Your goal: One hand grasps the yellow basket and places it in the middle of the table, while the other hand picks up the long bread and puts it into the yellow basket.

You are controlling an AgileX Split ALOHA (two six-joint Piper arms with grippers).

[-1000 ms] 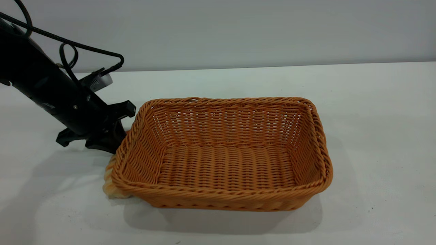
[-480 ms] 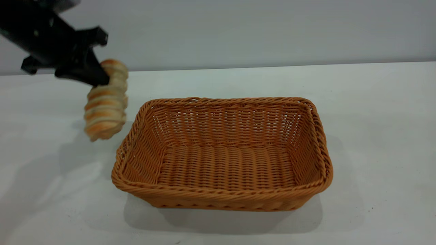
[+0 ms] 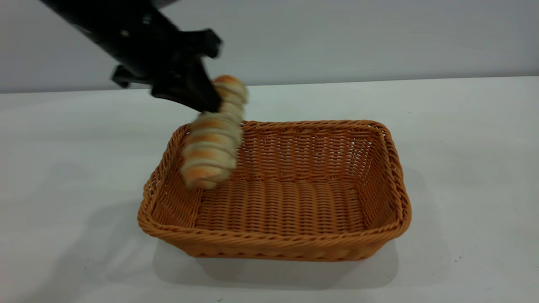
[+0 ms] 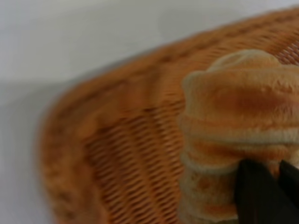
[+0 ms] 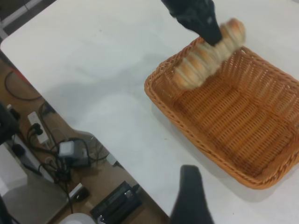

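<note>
Half a second ago the left gripper [image 3: 210, 99] hung over bare tabletop left of the yellow basket [image 3: 276, 191], with the long bread [image 3: 214, 134] dangling clear of the wicker. Now it has swung right, and the bread hangs above the basket's left end, over the far-left corner, lifted off the woven floor and touching nothing below it. A second ago the same gripper was down at table level against the basket's left wall, and the bread lay on the table there. The basket itself has not shifted between the three moments; it sits in the middle of the table [image 3: 463, 168], long side toward the camera.

The left gripper's jaws are clenched on the upper part of the bread, which hangs tilted, its lower end nearer the camera. In the left wrist view a dark finger [image 4: 259, 196] presses against the ridged loaf [image 4: 238, 126] with the basket's weave [image 4: 126, 154] beneath.

The right gripper [image 5: 191, 196] shows only as one dark finger in its own wrist view, high above the near edge of the table; whether its jaws are open or closed cannot be told.

The table is plain white with a few dark specks and meets a pale grey wall [image 3: 358, 38] at the far side. Beyond the table's edge, the right wrist view shows a floor with cables and power adapters [image 5: 70, 151].
</note>
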